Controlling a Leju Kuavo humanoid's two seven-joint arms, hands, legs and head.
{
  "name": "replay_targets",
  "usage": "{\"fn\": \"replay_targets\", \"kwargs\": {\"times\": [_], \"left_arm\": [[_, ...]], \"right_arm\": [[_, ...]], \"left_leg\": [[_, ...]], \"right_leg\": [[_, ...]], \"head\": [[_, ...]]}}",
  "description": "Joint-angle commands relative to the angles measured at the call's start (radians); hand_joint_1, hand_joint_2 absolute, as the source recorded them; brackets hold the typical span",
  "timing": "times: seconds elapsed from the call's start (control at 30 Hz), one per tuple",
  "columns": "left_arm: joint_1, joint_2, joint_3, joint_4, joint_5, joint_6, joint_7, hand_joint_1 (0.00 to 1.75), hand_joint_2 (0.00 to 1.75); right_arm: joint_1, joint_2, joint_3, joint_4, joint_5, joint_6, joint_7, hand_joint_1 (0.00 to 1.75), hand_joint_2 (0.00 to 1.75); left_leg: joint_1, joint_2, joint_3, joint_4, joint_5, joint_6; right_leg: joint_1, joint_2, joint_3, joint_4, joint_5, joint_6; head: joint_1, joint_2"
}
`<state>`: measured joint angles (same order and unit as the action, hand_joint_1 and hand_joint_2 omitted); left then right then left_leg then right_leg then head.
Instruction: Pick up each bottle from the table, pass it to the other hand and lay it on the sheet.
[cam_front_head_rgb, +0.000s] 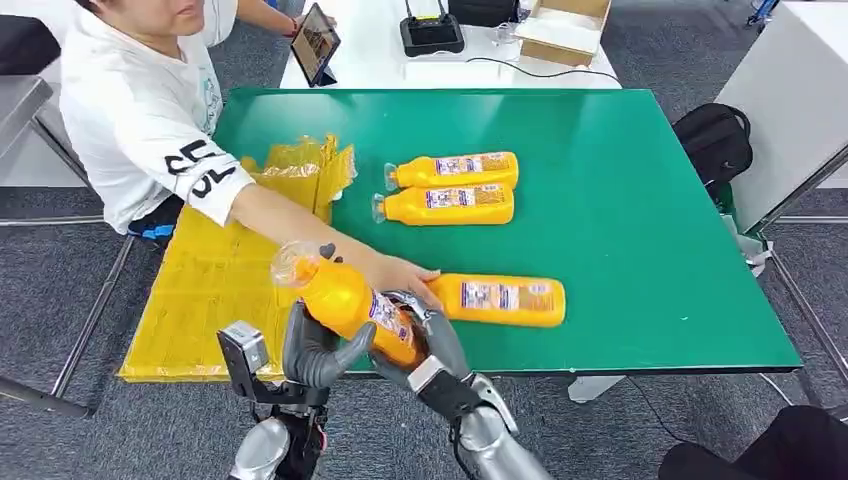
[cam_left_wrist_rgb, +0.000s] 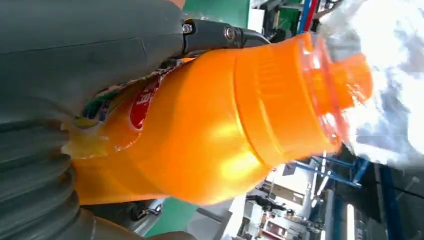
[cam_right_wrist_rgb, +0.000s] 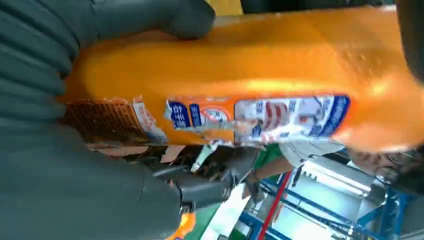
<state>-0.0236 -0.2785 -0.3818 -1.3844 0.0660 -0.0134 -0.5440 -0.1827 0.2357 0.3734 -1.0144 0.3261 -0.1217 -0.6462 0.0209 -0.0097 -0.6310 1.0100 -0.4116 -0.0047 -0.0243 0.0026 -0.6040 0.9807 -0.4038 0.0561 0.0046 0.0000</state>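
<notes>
green table (cam_front_head_rgb: 640, 230), yellow sheet (cam_front_head_rgb: 215, 290), grey carpet (cam_front_head_rgb: 60, 290)

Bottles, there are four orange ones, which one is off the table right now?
The bottle gripped by both the left hand and right hand at the near edge; the other three lie flat on the table.

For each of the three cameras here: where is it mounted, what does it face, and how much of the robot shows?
Head view: high on the body, looking down at the green table; both hands, left hand and right hand, grip the held bottle.
Left wrist view: behind the left hand, facing that bottle's cap end.
Right wrist view: behind the right hand, facing its label.
All share the bottle.
</notes>
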Motion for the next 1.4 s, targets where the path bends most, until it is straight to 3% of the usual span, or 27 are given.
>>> {"fn": "replay_targets", "kwargs": {"times": [0.03,0.23,0.43,0.47,0.5,0.57,0.6,0.63,1.1,1.13,1.2,1.23,1.3,1.33,1.4], "left_arm": [[-0.044,0.013,-0.014,0.122,-0.030,0.008,0.019,0.00,1.75],[-0.052,0.006,-0.005,0.147,-0.030,0.007,0.025,0.00,1.75],[-0.052,0.004,0.002,0.149,-0.016,-0.011,0.030,0.00,1.75],[-0.052,0.002,0.004,0.147,-0.012,-0.013,0.028,0.02,1.75],[-0.051,0.001,0.007,0.143,-0.007,-0.015,0.025,0.24,1.75],[-0.051,0.001,0.007,0.143,-0.007,-0.015,0.025,0.24,1.75],[-0.051,0.001,0.007,0.140,-0.006,-0.016,0.024,1.54,1.75],[-0.049,0.000,0.008,0.136,-0.001,-0.019,0.021,1.75,1.75],[-0.044,0.002,0.009,0.125,0.015,-0.025,0.009,1.75,1.75],[-0.044,0.002,0.010,0.124,0.015,-0.023,0.007,1.75,1.75],[-0.042,0.000,0.014,0.123,0.015,-0.012,0.003,1.75,1.75],[-0.042,-0.001,0.020,0.122,0.005,0.011,-0.003,1.75,1.75],[-0.047,-0.001,0.029,0.122,-0.032,0.070,-0.019,1.75,1.75],[-0.055,0.000,0.036,0.124,-0.070,0.120,-0.038,1.75,1.75],[-0.084,0.004,0.059,0.133,-0.122,0.192,-0.057,1.75,1.75]], "right_arm": [[-0.062,0.006,0.136,0.139,0.059,-0.010,0.023,1.75,1.75],[-0.067,0.007,0.200,0.169,0.100,-0.011,0.047,1.75,1.75],[-0.076,0.004,0.219,0.210,0.111,-0.012,0.061,1.75,1.75],[-0.079,0.005,0.220,0.218,0.113,-0.010,0.066,1.75,1.75],[-0.081,0.004,0.219,0.223,0.112,-0.009,0.067,1.75,1.75],[-0.081,0.004,0.219,0.223,0.112,-0.009,0.067,1.75,1.75],[-0.081,0.004,0.220,0.227,0.112,-0.007,0.067,1.75,1.75],[-0.082,0.004,0.219,0.231,0.112,-0.007,0.068,1.75,1.75],[-0.081,0.003,0.209,0.232,0.110,-0.021,0.076,1.75,1.75],[-0.079,0.007,0.197,0.227,0.105,-0.036,0.076,0.87,1.75],[-0.075,0.009,0.190,0.220,0.103,-0.049,0.077,0.87,1.75],[-0.073,0.010,0.189,0.209,0.107,-0.059,0.083,0.00,1.75],[-0.065,0.004,0.178,0.164,0.093,-0.058,0.082,0.00,1.75],[-0.062,0.000,0.173,0.134,0.090,-0.066,0.081,0.00,0.00],[-0.054,-0.008,0.150,0.057,0.062,-0.060,0.091,0.00,0.00]], "left_leg": [[0.000,0.003,0.007,-0.001,-0.002,0.001],[0.000,0.001,0.003,-0.001,-0.001,0.000],[0.001,0.001,0.007,-0.001,-0.003,0.001],[0.001,0.001,0.006,-0.001,-0.002,0.001],[0.001,0.001,0.008,-0.001,-0.003,0.002],[0.000,0.000,0.003,-0.001,-0.001,0.001],[0.001,0.000,0.005,-0.001,-0.002,0.001],[0.000,0.000,0.003,-0.001,-0.001,0.001],[0.001,0.000,0.005,0.000,-0.002,0.001],[0.000,0.000,0.004,-0.001,-0.001,0.001],[0.000,0.000,0.004,-0.001,-0.001,0.001],[0.001,0.000,0.005,0.000,-0.002,0.001],[0.001,0.000,0.005,0.000,-0.002,0.001],[0.000,0.000,0.004,0.000,-0.001,0.001],[0.000,0.000,0.003,0.000,-0.001,0.001]], "right_leg": [[0.001,0.001,0.007,-0.002,-0.001,-0.003],[0.001,0.000,0.002,-0.001,0.000,-0.002],[0.002,-0.001,0.007,-0.002,-0.002,-0.003],[0.001,-0.001,0.005,-0.001,-0.002,-0.003],[0.002,-0.001,0.007,-0.002,-0.003,-0.003],[0.001,-0.001,0.002,-0.001,-0.001,-0.002],[0.001,-0.001,0.005,-0.001,-0.002,-0.003],[0.001,-0.001,0.002,-0.001,-0.001,-0.002],[0.002,-0.002,0.005,-0.001,-0.002,-0.003],[0.001,-0.002,0.003,-0.001,-0.001,-0.002],[0.001,-0.002,0.003,-0.001,-0.002,-0.002],[0.001,-0.002,0.005,-0.001,-0.002,-0.003],[0.001,-0.002,0.005,-0.001,-0.002,-0.003],[0.001,-0.002,0.003,-0.001,-0.002,-0.002],[0.001,-0.001,0.002,0.000,-0.002,-0.002]], "head": [[0.000,0.000],[0.000,0.000],[0.000,0.000],[0.000,0.000],[0.000,0.000],[0.000,0.000],[0.000,0.000],[0.000,0.000],[0.000,0.000],[0.000,0.000],[0.000,0.000],[0.000,0.000],[0.000,0.000],[0.000,0.000],[0.000,0.000]]}}
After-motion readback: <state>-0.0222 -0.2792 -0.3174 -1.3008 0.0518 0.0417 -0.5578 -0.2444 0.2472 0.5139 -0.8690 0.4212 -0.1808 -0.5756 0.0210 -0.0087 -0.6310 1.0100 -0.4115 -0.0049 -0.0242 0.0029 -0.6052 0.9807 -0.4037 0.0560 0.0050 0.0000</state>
